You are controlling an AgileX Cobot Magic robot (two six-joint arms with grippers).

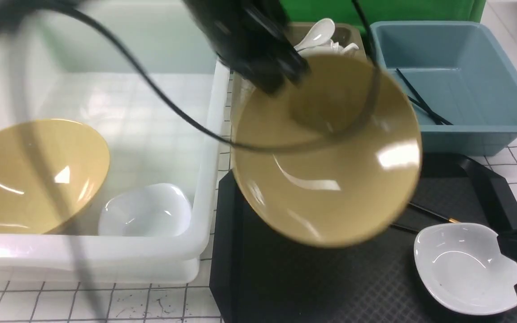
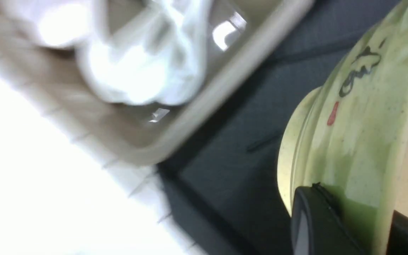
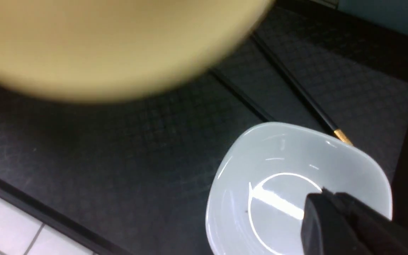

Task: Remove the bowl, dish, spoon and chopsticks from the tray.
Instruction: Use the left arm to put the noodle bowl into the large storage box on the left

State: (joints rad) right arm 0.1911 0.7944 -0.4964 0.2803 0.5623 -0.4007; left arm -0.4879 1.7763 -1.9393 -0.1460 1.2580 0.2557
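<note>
— Why is the bowl [image 1: 326,152] tipped?
— The left gripper [image 1: 291,74] is clamped on its far rim only, so it hangs tilted above the tray [image 1: 285,278], probably bound for the white tub [image 1: 204,179].
— And the right gripper [image 1: 512,269]?
— Shut above the dish [image 1: 460,269], at the tray's near right corner; the chopsticks [image 3: 296,92] lie just beyond.

One tray [image 1: 330,287]. Two yellow bowls: the bowl [image 1: 330,179] above it, a second bowl [image 1: 29,179] left of it. Two white dishes: the dish [image 1: 460,269] on it, another dish [image 1: 144,211] left. Two chopsticks [image 3: 298,85] on it, two black sticks [image 1: 422,95] beyond. Several spoons [image 1: 319,31] beyond. Three tubs: white tub [image 1: 207,179], olive tub [image 1: 352,36], blue tub [image 1: 465,134].
</note>
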